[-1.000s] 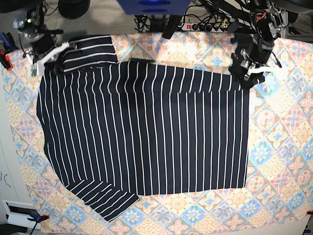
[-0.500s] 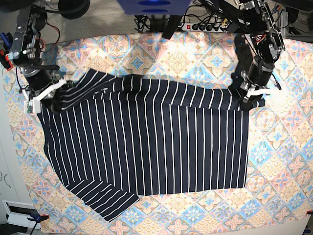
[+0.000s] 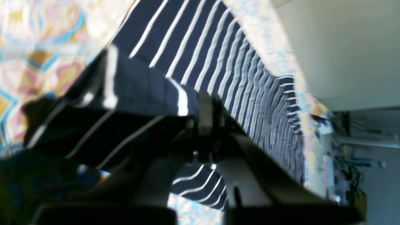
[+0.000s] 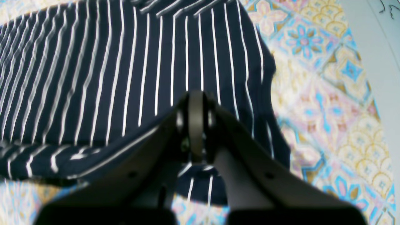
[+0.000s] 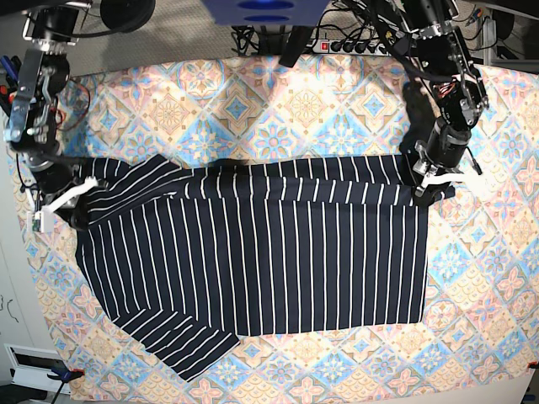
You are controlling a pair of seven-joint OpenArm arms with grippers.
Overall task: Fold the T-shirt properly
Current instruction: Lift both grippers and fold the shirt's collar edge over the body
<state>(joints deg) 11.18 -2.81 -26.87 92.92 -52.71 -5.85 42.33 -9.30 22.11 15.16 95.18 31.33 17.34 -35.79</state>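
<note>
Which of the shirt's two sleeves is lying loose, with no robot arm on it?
The sleeve at the bottom of the base view, spread flat on the tablecloth. The other sleeve, up on that view's left, lies folded over the T-shirt beside the right gripper.

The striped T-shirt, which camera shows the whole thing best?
The base view: it shows the whole T-shirt spread on the tablecloth. The wrist views show only blurry close-up parts of it, pinched in each end effector.

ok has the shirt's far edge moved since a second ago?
Yes. In the base view the T-shirt far edge has come toward the camera, baring more tablecloth below the power strip; the near hem is unmoved.
</note>
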